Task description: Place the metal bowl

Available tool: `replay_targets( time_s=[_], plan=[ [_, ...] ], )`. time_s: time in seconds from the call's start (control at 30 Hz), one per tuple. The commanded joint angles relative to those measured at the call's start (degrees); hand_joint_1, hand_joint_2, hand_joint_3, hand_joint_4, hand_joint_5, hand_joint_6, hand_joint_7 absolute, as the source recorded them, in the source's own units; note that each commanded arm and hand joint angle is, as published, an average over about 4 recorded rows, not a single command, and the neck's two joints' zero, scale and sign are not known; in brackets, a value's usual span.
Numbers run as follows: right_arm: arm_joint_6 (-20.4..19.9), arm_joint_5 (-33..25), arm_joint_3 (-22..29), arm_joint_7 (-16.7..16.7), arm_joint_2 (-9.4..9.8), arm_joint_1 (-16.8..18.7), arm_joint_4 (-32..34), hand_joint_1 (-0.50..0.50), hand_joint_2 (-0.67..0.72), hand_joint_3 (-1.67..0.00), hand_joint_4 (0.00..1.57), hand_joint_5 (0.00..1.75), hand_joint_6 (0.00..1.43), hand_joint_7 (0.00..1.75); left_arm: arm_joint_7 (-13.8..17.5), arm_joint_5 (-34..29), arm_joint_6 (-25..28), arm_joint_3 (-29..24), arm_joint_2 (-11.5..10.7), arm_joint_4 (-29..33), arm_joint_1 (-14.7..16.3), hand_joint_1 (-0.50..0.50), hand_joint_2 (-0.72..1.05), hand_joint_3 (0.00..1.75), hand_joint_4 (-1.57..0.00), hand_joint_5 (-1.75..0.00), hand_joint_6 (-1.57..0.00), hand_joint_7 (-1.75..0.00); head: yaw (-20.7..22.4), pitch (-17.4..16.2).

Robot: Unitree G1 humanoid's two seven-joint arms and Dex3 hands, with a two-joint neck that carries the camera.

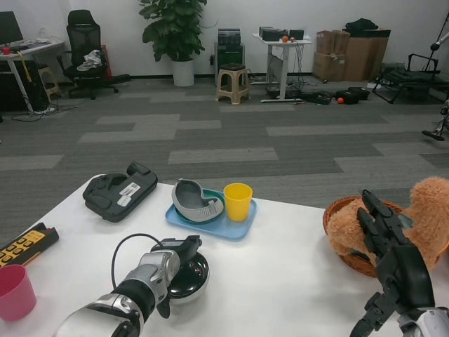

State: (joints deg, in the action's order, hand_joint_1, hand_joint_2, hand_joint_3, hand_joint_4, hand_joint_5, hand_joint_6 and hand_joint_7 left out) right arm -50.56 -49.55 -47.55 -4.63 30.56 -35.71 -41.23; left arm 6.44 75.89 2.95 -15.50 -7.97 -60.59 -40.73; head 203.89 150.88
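Sitting mouth-up near the front edge of the white table, the round metal bowl has no long axis; the left hand is at its rim. The right hand hovers spread, empty, beside a wicker basket. Behind lies grey carpet.

The metal bowl is shiny, dark inside, upright on the white surface, near its front edge, partly hidden.
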Motion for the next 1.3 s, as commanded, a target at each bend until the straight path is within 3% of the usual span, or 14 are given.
replay_targets(
  time_s=[0.03,0.13,0.27,0.33,0.73,0.93,1.03,1.17,1.2,1.3],
  plan=[
    [-0.2,-0.3,-0.2,-0.2,0.36,0.3,0.4,0.29,0.72,0.00,0.06,0.00,0.00,0.14,1.4,0.5,0.2,0.5,0.6,-0.4,2.0,-0.50,1.05,0.96,0.00,-0.51,0.00,-0.21,0.2,0.0],
    [-0.2,-0.3,-0.2,-0.2,0.38,0.5,0.6,0.28,0.72,0.00,0.06,0.00,0.00,0.14,1.8,0.8,0.3,0.8,0.7,1.3,2.8,-0.50,0.94,0.85,0.00,-0.62,0.00,-0.19,0.3,0.1],
    [-0.2,-0.3,-0.2,-0.1,0.38,0.8,0.8,0.29,0.72,0.00,0.06,0.00,0.00,0.14,2.1,0.7,0.3,-0.2,1.0,3.1,3.4,-0.48,0.52,0.46,0.00,-0.72,0.00,-0.09,0.6,0.1],
    [-0.3,-0.3,-0.2,-0.1,0.38,0.8,0.9,0.29,0.72,0.00,0.06,0.00,0.00,0.14,2.3,0.2,0.2,-1.6,1.1,4.4,3.7,-0.48,0.43,0.37,0.00,-0.72,0.00,-0.05,0.9,0.0],
    [-0.2,-0.5,-0.2,-0.1,0.38,0.9,0.4,0.29,0.72,0.00,0.06,0.00,0.00,0.14,3.2,-6.3,-2.2,-2.7,0.9,16.8,6.4,-0.48,0.43,0.26,0.00,-0.72,0.00,0.00,1.8,0.1],
    [-0.2,-0.5,-0.2,-0.1,0.33,0.3,-0.4,0.29,0.72,0.00,0.06,0.00,0.00,0.19,3.4,-12.6,-2.0,-2.3,1.2,27.1,9.1,-0.48,0.58,0.26,0.00,-0.72,0.00,0.00,1.4,0.8],
    [-0.2,-0.5,0.0,-0.1,0.27,0.3,-0.7,0.29,0.72,0.00,0.06,0.00,0.00,0.19,4.0,-18.7,0.5,-4.4,3.3,34.1,11.4,-0.48,0.52,0.17,0.00,-0.62,0.00,0.00,1.2,1.0],
    [-0.3,-0.6,0.9,-0.2,0.09,0.3,-1.0,0.29,0.72,0.00,0.06,0.00,0.00,0.14,4.8,-37.4,1.5,-9.2,7.6,43.3,15.9,-0.48,0.52,0.09,0.00,-0.46,0.00,0.00,1.1,1.4],
    [-0.3,-0.6,1.1,-0.2,0.07,0.3,-1.0,0.29,0.72,0.00,0.06,0.00,0.00,0.14,5.0,-40.6,1.1,-9.2,7.8,44.0,16.5,-0.48,0.52,0.09,0.00,-0.44,0.00,0.00,1.1,1.4],
    [-0.3,-0.6,1.7,-0.1,-0.02,0.3,-1.2,0.29,0.72,0.00,0.06,0.00,0.00,0.14,5.5,-59.0,-2.8,-8.6,8.2,47.3,20.3,-0.48,0.49,0.09,0.00,-0.38,0.00,0.00,1.3,1.5]
  ],
)
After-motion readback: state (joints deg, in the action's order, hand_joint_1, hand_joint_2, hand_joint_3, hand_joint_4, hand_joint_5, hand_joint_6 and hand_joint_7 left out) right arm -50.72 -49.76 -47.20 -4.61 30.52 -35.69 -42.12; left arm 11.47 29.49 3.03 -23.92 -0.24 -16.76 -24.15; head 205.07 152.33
